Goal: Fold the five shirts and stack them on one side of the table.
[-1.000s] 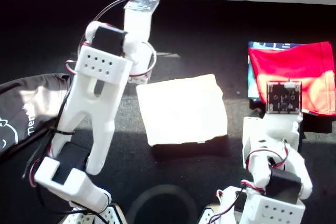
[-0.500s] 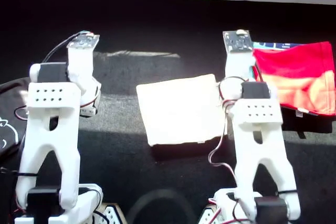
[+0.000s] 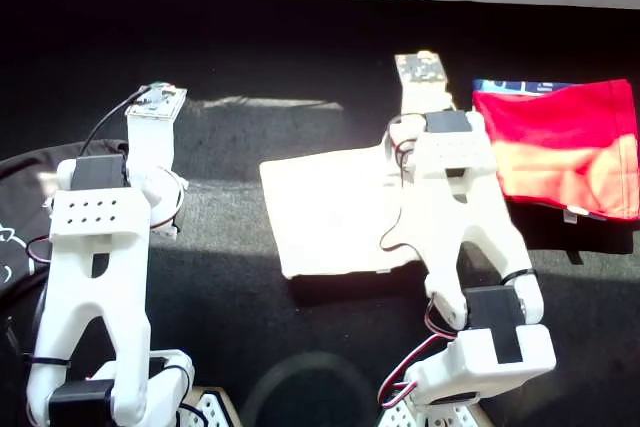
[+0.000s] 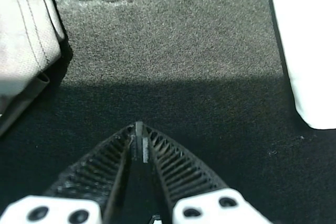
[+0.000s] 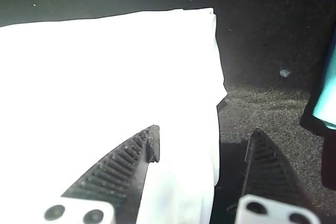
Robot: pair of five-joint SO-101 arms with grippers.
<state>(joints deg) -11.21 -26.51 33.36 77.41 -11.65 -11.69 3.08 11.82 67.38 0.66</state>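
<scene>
right wrist view: right gripper [image 5: 206,131] agape over white shirt [image 5: 94,66]; left gripper [image 4: 139,130] closed, empty

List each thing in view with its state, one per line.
white shirt: folded, lying flat
red shirt: folded, atop the side stack
blue shirt: beneath red shirt, edge showing
dark shirt: unfolded, bunched
left gripper: shut, over bare table
right gripper: open, astride white shirt's edge

right claw [image 5: 206,131] swung left, over white shirt [image 5: 105,66]
</scene>
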